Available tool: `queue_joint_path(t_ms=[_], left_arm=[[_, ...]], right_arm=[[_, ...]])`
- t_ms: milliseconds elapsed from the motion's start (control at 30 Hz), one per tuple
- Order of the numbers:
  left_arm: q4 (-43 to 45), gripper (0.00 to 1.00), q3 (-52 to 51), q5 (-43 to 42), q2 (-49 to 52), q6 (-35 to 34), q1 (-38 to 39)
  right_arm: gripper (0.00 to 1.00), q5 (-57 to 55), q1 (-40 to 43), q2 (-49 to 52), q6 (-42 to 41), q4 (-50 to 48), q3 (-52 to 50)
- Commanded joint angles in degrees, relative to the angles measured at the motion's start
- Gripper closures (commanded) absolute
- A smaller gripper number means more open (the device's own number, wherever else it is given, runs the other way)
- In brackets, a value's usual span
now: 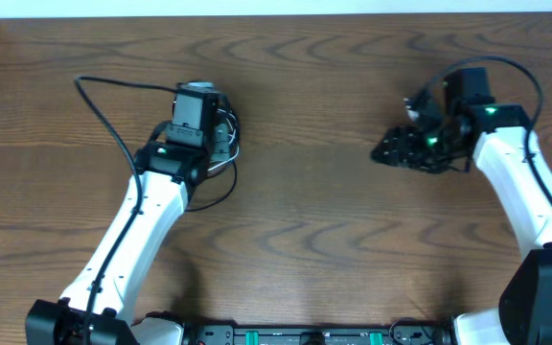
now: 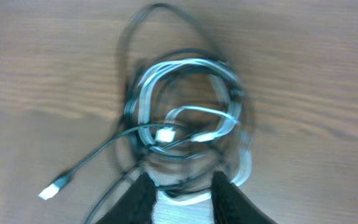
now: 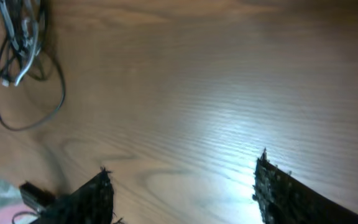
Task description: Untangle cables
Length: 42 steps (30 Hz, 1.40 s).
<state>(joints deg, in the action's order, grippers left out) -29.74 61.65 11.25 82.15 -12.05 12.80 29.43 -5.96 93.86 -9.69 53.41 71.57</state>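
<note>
The cables (image 2: 166, 135) lie in one coil on the table (image 1: 305, 240) under the left gripper (image 2: 186, 200), its jaws part-spread over the near loops, so a pinch may catch several strands and drag the whole knot, the right gripper (image 3: 183, 163), wide and empty, being well apart.

Two dark fingers (image 3: 291, 193) spread wide at bottom edge over wood-grain surface (image 3: 197, 93); tangled cables (image 3: 25, 50) top left, well apart.

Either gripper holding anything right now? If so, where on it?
Right gripper: open, nothing. Left gripper: part-open, nothing; a white cable loop lies on the table below its jaws.
</note>
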Motion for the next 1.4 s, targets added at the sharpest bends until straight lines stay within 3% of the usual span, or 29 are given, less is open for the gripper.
queue_joint_path(t_ms=[0, 100, 300, 400, 700, 900, 1133, 1233, 1367], left_arm=[[-1.38, 0.56, 0.46, 5.29, 0.59, -7.54, -4.96], [-3.54, 0.50, 0.46, 5.33, 0.70, -8.24, -8.85], [-6.91, 0.44, 0.35, 2.71, 4.46, -8.22, -13.18], [-7.13, 0.44, 0.09, 2.14, 7.82, -8.22, -13.16], [-1.36, 0.44, 0.09, -11.54, 18.64, -8.55, -13.14], [1.62, 0.37, 0.07, -12.17, 21.35, -9.92, -13.09], [1.79, 0.38, 0.07, -14.36, 23.43, -9.92, -12.72], [2.10, 0.48, 0.07, -16.02, 23.50, -9.92, -12.72], [2.21, 0.81, 0.07, -16.02, 23.52, -9.92, -12.72]], right_arm=[[0.24, 0.90, -4.37, -1.38, 0.59, -2.16, 0.79], [0.12, 0.59, -7.89, -1.38, 0.31, -5.27, 0.79], [0.01, -6.86, -16.28, -1.22, 0.31, -12.76, 0.74], [0.01, -9.07, -19.08, -0.96, 0.33, -15.63, 0.74], [0.01, -11.52, -22.64, -0.94, 0.31, -17.35, 0.74], [0.01, -11.52, -22.64, -0.94, 0.33, -17.31, 0.74], [0.01, -11.52, -22.62, -0.94, 0.31, -17.27, 0.74], [0.01, -11.52, -22.64, -0.94, 0.31, -17.22, 0.74], [0.01, -11.52, -22.64, -0.94, 0.31, -16.76, 0.74]])
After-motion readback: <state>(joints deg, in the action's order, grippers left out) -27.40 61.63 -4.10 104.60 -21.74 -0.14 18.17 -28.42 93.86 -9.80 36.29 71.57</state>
